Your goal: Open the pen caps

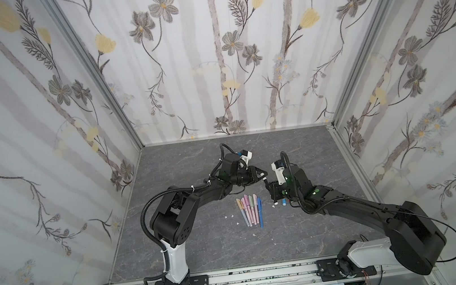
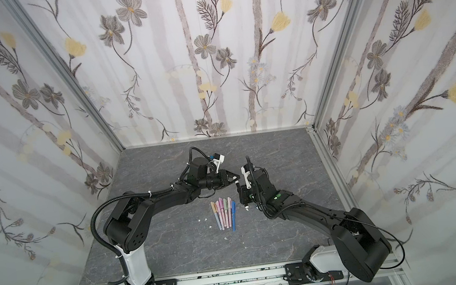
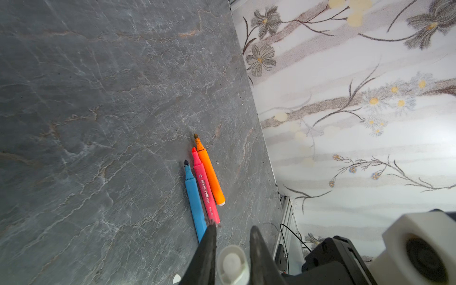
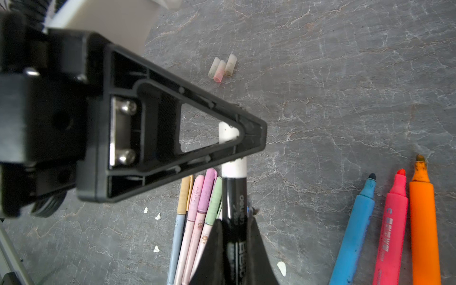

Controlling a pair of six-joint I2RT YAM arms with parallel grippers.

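Above the table (image 1: 203, 241), just past the far end of the pastel pens (image 1: 248, 210), my right gripper (image 4: 233, 222) clamps the black marker (image 4: 234, 197) by its barrel. My left gripper (image 3: 233, 228) pinches its white cap (image 3: 232, 264), still on.

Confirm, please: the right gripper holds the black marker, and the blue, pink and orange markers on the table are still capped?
Not quite. The right gripper holds the black marker, but the blue marker, pink marker and orange marker lie uncapped; the right wrist view shows their bare tips.
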